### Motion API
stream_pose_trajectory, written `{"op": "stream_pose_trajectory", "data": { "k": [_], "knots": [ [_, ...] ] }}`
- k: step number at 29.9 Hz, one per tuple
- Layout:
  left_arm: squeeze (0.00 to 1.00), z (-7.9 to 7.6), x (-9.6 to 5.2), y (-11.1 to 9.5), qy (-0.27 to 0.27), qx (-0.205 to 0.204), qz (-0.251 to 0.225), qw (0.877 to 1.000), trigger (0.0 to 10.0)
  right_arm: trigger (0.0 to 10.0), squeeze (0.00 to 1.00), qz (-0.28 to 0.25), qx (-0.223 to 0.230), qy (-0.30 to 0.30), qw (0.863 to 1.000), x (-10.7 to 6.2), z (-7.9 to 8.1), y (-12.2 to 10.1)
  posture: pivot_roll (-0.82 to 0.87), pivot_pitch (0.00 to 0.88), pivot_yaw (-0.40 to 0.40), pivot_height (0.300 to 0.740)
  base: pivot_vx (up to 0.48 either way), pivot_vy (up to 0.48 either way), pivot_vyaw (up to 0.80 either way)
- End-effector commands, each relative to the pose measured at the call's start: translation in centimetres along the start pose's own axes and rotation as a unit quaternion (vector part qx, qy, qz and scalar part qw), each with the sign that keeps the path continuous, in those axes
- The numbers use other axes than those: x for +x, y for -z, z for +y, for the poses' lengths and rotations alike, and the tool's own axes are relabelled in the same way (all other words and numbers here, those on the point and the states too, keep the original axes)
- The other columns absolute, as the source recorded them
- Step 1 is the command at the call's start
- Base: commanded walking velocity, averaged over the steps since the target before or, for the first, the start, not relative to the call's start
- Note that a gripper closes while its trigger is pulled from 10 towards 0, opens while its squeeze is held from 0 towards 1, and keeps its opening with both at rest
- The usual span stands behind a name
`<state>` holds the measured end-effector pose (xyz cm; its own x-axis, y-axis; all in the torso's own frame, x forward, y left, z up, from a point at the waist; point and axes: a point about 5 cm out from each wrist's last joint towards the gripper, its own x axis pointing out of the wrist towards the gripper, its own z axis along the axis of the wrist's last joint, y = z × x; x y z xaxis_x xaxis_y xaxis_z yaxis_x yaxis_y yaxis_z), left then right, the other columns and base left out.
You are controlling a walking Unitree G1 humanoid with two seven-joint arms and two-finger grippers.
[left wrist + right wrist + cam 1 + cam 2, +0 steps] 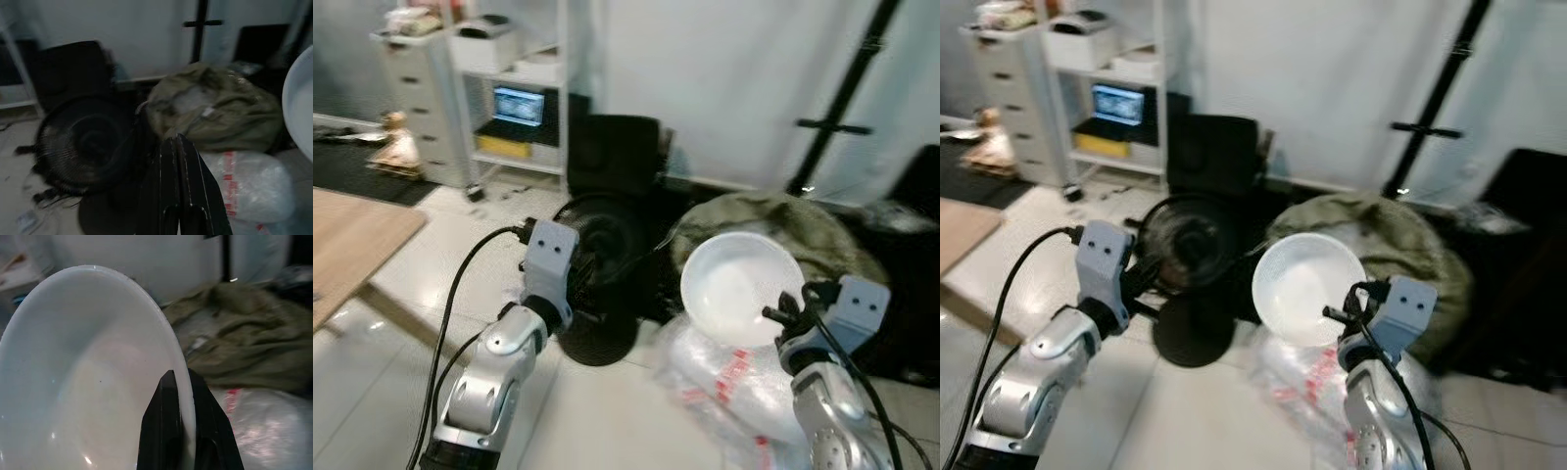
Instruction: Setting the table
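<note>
A white bowl point(739, 287) hangs in the air ahead of me, tilted so its hollow faces me. My right gripper point(182, 382) is shut on the bowl's rim, one black finger on each side of the edge. The bowl point(88, 377) takes up most of the right wrist view. My left gripper point(177, 147) is raised at the left, in front of a black floor fan point(602, 250), its two fingers pressed together with nothing between them. A corner of the wooden table point(352, 240) shows at the far left.
The black fan point(1185, 250) stands on the tiled floor straight ahead. An olive-green bag point(803, 230) and a clear plastic sack point(734, 377) lie to the right. White shelves with a small screen point(519, 106) and a drawer unit stand at the back left. A black stand point(837, 108) leans at the back right.
</note>
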<state>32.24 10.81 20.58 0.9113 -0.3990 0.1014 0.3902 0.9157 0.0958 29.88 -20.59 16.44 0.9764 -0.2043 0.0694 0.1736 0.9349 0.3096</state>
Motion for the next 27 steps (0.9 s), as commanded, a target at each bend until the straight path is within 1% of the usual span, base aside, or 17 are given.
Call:
{"op": "stream_pose_trajectory", "data": {
  "k": [1,18,23,27],
  "knots": [
    [0.0,0.04,-0.16,0.54,0.0,-0.002,0.011,1.0,10.0,10.0,0.0,0.006,-0.001,0.001,1.0,-0.18,-0.03,0.34,0.09,0.092,0.057,0.74,0.0,0.0,-0.8],
    [0.0,-0.21,0.01,0.42,0.007,-0.007,0.009,1.0,10.0,10.0,0.0,0.002,-0.004,0.005,1.0,-0.12,-0.28,0.1,0.09,0.097,0.057,0.74,0.0,0.0,-0.8],
    [0.0,-0.36,0.09,0.23,0.013,-0.015,0.008,1.0,10.0,10.0,0.0,0.0,-0.004,0.006,1.0,-0.11,-0.36,0.0,0.09,0.097,0.057,0.74,0.0,0.0,-0.8],
    [0.0,-0.73,0.17,0.01,0.028,-0.026,0.009,0.999,10.0,10.0,0.0,-0.002,-0.005,0.007,1.0,-0.13,-0.35,-0.07,0.09,0.097,0.057,0.74,0.0,0.0,-0.8]
  ]
}}
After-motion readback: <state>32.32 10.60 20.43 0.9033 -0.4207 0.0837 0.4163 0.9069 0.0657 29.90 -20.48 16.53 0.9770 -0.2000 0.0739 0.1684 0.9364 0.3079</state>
